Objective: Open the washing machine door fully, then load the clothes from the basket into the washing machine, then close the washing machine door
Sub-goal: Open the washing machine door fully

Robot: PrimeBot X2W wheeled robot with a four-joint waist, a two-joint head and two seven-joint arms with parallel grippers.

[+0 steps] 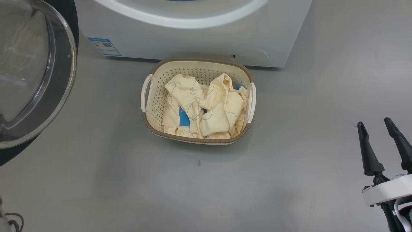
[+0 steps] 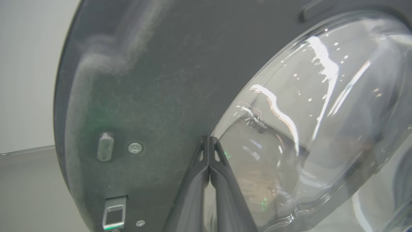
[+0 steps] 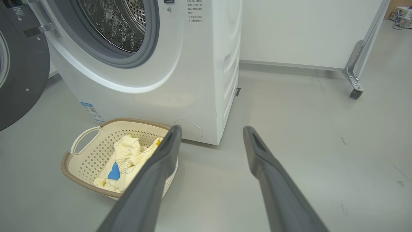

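Grey floor separates basket rim from spread right tool.

Two long black tapered fingers are carried by the right gripper on a white housing, with a pale looped cable behind it. Small slots are cut near the left gripper's dark grey fingertips.
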